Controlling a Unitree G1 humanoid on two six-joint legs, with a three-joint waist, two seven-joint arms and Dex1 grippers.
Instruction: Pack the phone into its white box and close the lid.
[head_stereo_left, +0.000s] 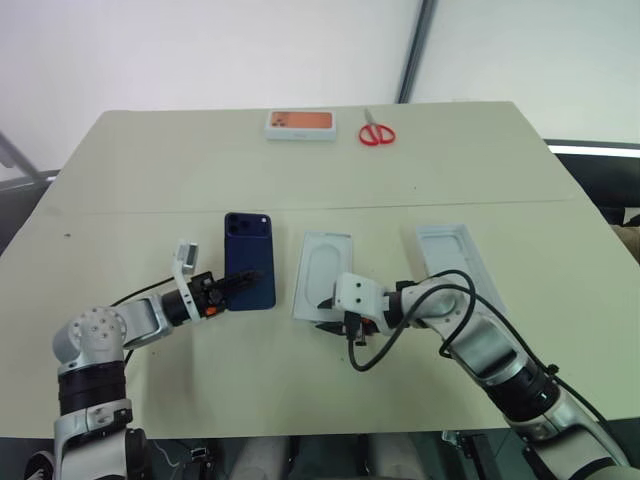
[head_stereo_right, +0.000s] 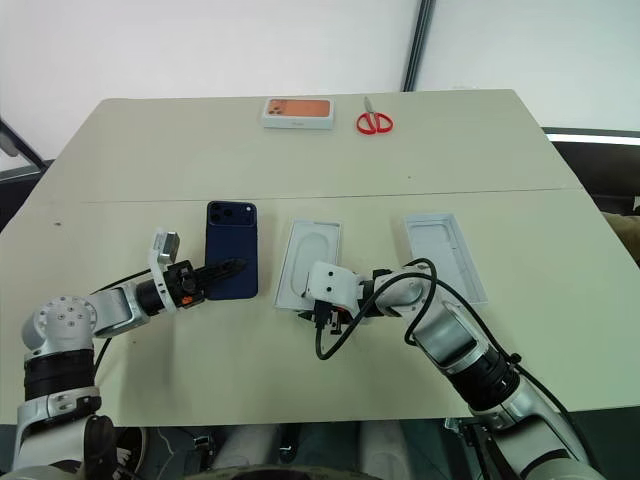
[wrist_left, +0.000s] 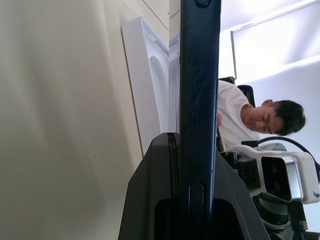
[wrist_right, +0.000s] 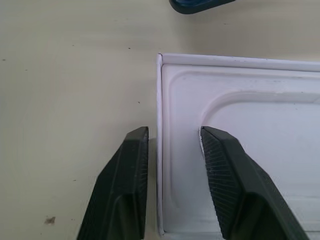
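Observation:
The dark blue phone (head_stereo_left: 249, 250) is held back up above the table left of centre, camera bump at its far end. My left gripper (head_stereo_left: 240, 283) is shut on its near end; the left wrist view shows the phone's edge (wrist_left: 199, 100) pinched between the fingers. The white box (head_stereo_left: 300, 292) sits right of the phone with a flat white insert (wrist_right: 260, 150) in it. My right gripper (head_stereo_left: 328, 312) is open at about the middle of the box's near edge. One finger stands outside the wall (wrist_right: 159, 150) and one inside, neither touching. The lid (head_stereo_left: 455, 255) lies inside up, further right.
An orange-topped white box (head_stereo_left: 300, 123) and red scissors (head_stereo_left: 376, 132) lie at the table's far edge. A black cable loops from my right wrist (head_stereo_left: 365, 355) along the arm. A person (wrist_left: 260, 117) sits beyond the table in the left wrist view.

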